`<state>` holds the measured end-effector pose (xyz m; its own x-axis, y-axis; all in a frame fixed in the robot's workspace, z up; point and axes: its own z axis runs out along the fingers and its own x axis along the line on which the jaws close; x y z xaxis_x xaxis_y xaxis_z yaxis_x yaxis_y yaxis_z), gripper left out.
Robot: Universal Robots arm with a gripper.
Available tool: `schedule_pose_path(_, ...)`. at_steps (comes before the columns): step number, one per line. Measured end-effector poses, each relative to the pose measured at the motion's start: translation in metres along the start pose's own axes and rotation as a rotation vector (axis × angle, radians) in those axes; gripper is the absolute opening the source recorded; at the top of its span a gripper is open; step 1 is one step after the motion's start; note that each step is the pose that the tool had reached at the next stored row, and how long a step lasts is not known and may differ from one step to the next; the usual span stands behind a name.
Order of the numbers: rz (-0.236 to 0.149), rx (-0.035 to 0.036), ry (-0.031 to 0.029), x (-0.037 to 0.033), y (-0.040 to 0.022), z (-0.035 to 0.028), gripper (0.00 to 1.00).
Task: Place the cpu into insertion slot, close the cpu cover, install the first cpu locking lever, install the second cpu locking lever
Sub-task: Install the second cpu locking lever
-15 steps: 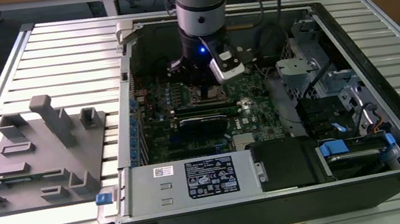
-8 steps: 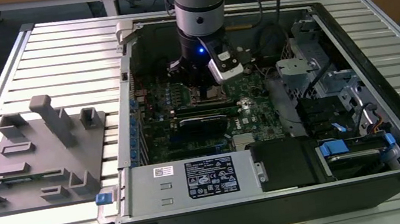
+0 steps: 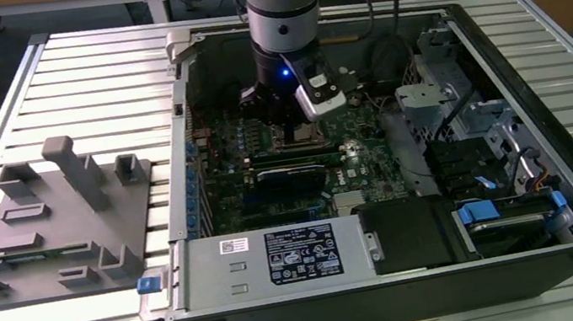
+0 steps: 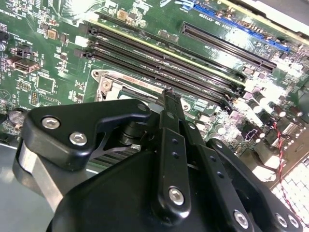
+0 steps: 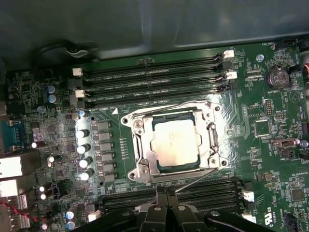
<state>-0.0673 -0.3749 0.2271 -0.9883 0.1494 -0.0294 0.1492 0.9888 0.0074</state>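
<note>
We see cpu [image 5: 175, 144] seated in slot [image 5: 211, 140], cover [image 5: 145, 162] down over it. Gripper [image 5: 166, 192] fingers pressed together, empty, just beside lever [image 5: 193, 181]. Risk: thin lever slips off fingers, springs up, cover lifts.

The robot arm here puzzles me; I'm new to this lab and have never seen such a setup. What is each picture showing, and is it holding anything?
The exterior view looks from off the arm at an open computer case lying on a slatted metal table. The arm reaches down into it, and its gripper is low over the green motherboard. A grey fixture block sits on the table at the exterior view's left.

The two wrist views come from cameras riding on the arm. In the first wrist view, the cpu lies in the insertion slot, with the cpu cover framing it. The gripper's black fingers are pressed together just beside the socket, with nothing visible between them.
</note>
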Motion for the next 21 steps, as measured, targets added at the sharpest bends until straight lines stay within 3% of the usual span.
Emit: schedule_pose_path(21,0.0,-0.0002,0.0003,0.0053,-0.0008,0.0055,0.1)
